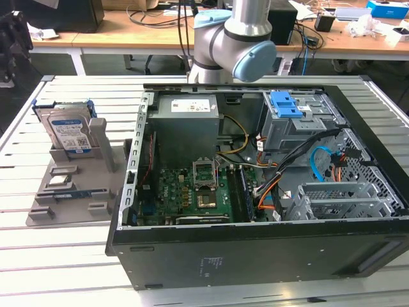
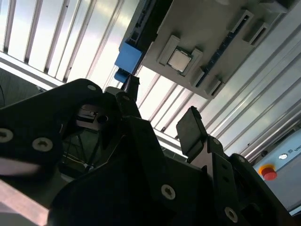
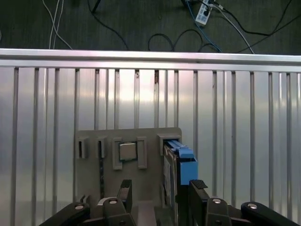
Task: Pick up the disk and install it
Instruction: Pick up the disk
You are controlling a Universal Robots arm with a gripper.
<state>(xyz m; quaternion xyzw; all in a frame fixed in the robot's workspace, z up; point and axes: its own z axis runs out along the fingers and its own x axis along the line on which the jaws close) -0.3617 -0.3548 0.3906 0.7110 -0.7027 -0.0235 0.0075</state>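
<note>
The disk (image 1: 69, 131) stands on edge in a slot of the grey holder plate (image 1: 96, 201), at the exterior view's left. It is silver-grey with a blue-and-white label and a blue bracket. In the first wrist view the disk (image 3: 179, 165) appears edge-on, just beyond my gripper (image 3: 161, 190), close to one finger (image 3: 197, 187). The gripper is open, with nothing between the fingers. In the second wrist view the gripper (image 2: 160, 108) hangs above the slatted table, and the blue edge of the disk (image 2: 128, 59) lies past a fingertip (image 2: 131, 84).
An open computer case (image 1: 255, 256) lies on the slatted table (image 1: 64, 256), with a grey drive cage and blue latch (image 1: 289, 105) at its far side. The holder plate also carries a processor chip (image 3: 127, 151). The arm's shoulder (image 1: 233, 38) stands behind the case.
</note>
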